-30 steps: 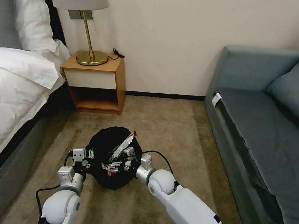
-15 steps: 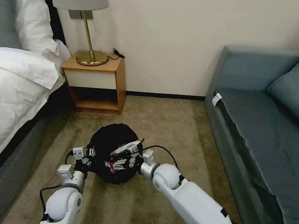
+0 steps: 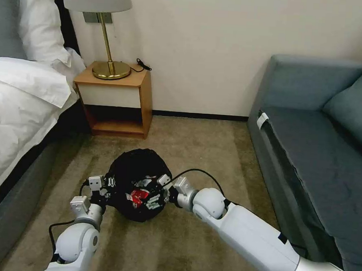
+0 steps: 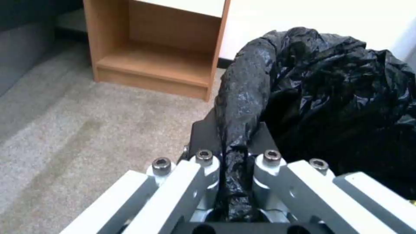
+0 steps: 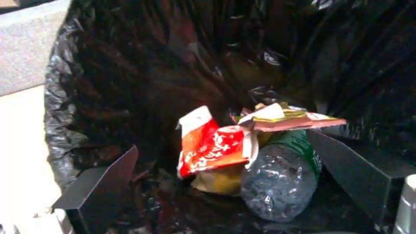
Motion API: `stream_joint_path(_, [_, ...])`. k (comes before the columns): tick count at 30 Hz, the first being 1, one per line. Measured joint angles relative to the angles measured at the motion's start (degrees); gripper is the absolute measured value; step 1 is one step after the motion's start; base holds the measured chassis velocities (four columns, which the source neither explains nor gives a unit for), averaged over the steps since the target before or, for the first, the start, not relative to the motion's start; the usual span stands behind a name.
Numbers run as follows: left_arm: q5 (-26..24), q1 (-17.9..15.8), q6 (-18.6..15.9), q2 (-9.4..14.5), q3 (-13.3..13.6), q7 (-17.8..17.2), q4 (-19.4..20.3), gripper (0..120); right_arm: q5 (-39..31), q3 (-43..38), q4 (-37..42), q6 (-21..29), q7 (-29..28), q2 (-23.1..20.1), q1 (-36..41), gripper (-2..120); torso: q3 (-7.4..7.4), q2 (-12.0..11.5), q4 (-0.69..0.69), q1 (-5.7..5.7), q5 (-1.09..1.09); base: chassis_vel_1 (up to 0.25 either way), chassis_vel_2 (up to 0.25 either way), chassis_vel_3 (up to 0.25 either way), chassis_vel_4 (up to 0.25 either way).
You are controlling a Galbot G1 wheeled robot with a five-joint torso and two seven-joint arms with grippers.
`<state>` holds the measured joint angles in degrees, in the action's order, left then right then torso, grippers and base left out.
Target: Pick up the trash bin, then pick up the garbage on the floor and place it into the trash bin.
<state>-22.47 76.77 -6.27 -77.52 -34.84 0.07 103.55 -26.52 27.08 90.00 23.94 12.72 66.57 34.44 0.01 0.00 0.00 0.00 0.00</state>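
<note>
Trash bin (image 3: 139,182) first: in the head view I see it between my two grippers, over the carpet (image 3: 196,148) in front of the nightstand (image 3: 115,103), with the bed (image 3: 19,101) on my left and the sofa (image 3: 323,152) on my right. My left gripper (image 3: 104,187) is at the bin's left rim. My right gripper (image 3: 159,193) reaches over the opening from the right, and a red-and-white carton (image 3: 138,195) lies just beside its fingers inside the bag.

From the left wrist view, my left gripper (image 4: 236,143) has its fingers closed tight on a fold of the black liner at the rim of the bin (image 4: 329,84); the bag bulges away beyond them, with the nightstand (image 4: 160,48) farther off.

From the right wrist view, my right gripper (image 5: 225,175) is spread wide with nothing between its fingers (image 5: 97,185). Directly ahead, down inside the bin (image 5: 130,65), sits the garbage: the carton (image 5: 208,146), a clear bottle (image 5: 277,178) with a green label beside it, and a brown-gold wrapper (image 5: 290,118) resting on top of both. Something yellowish lies under the carton; I cannot tell what it is.
</note>
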Motion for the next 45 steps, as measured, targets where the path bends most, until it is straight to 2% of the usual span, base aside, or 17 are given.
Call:
stream_joint_path(7, [-0.7, -1.0, -0.4, 0.7, -1.4, -0.2, -0.5, 0, -1.6, -6.1, 4.0, -0.4, -0.3, 1.1, -0.6, 100, 0.0, 0.0, 0.01, 0.0, 0.0, 0.0, 0.0, 0.0, 0.0])
stream_joint_path(13, [-1.2, -1.6, -0.7, 1.0, -2.2, -0.4, -0.5, 0, -3.2, -12.5, 4.0, -1.1, -0.7, 2.4, -0.4, 100, 0.0, 0.0, 0.01, 0.0, -0.01, 0.0, 0.0, 0.0, 0.0])
stream_joint_path(17, [-2.6, -2.1, -1.2, 0.7, -3.0, -0.9, -0.1, 0, -4.1, -21.1, 0.4, -2.7, -1.2, 3.9, 1.4, 100, 0.0, 0.0, 0.01, 0.0, 0.0, 0.0, 0.0, 0.0, 0.0])
stream_joint_path(20, [-3.5, -2.4, -1.3, 0.4, -3.5, -1.0, 0.2, 0, -4.4, -24.6, -1.4, -3.3, -1.3, 4.4, 2.4, 100, 0.0, 0.0, 0.0, 0.0, 0.0, 0.0, 0.0, 0.0, 0.0])
stream_joint_path(24, [-7.2, -3.4, -1.8, -0.5, -4.8, -2.0, 0.1, 0, -6.2, -29.8, -5.1, -5.1, -1.9, 5.0, 4.3, 100, -0.01, 0.0, -0.01, 0.0, 0.0, 0.0, 0.0, 0.0, 0.0])
stream_joint_path(26, [-10.5, -4.7, -2.2, -1.7, -6.2, -4.2, -0.8, 0, -7.3, -32.5, -7.5, -6.3, -2.4, 5.4, 5.5, 100, 0.0, 0.0, -0.01, 0.0, 0.02, 0.0, 0.0, 0.0, 0.0])
stream_joint_path(27, [-10.5, -4.7, -2.2, -1.7, -6.2, -4.2, -0.8, 0, -7.3, -32.5, -7.5, -6.3, -2.4, 5.4, 5.5, 100, 0.0, 0.0, -0.01, 0.0, 0.02, 0.0, 0.0, 0.0, 0.0])
stream_joint_path(29, [-15.1, -6.1, -3.0, -3.1, -7.6, -7.9, -1.5, 0, -8.2, -34.6, -9.7, -7.7, -2.5, 5.8, 6.3, 100, 0.0, 0.0, -0.01, 0.0, 0.01, 0.0, 0.0, 0.0, 0.0])
stream_joint_path(30, [-15.1, -6.1, -3.0, -3.1, -7.6, -7.9, -1.5, 0, -8.2, -34.6, -9.7, -7.7, -2.5, 5.8, 6.3, 100, 0.0, 0.0, -0.01, 0.0, 0.01, 0.0, 0.0, 0.0, 0.0])
stream_joint_path(34, [-23.5, -8.1, -5.0, -4.4, -9.8, -14.7, -2.6, 0, -10.5, -36.8, -12.0, -9.2, -2.5, 7.4, 6.2, 100, -0.01, 0.0, 0.0, 0.0, 0.01, 0.0, 0.0, 0.0, 0.0])
stream_joint_path(35, [-23.5, -8.1, -5.0, -4.4, -9.8, -14.7, -2.6, 0, -10.5, -36.8, -12.0, -9.2, -2.5, 7.4, 6.2, 100, -0.01, 0.0, 0.0, 0.0, 0.01, 0.0, 0.0, 0.0, 0.0])
stream_joint_path(38, [-28.1, -8.7, -6.1, -4.4, -11.0, -17.8, -3.7, 0, -12.6, -38.5, -12.4, -9.2, -2.7, 8.8, 6.6, 100, -0.01, 0.0, 0.01, 0.0, 0.0, 0.0, 0.0, 0.0, 0.0])
stream_joint_path(45, [-31.4, -9.6, -6.3, -3.6, -11.7, -19.2, -7.5, 0, -12.8, -40.4, -13.2, -9.3, -3.3, 11.2, 7.4, 100, 0.0, 0.0, 0.01, 0.0, -0.01, 0.0, 0.0, 0.0, 0.0])
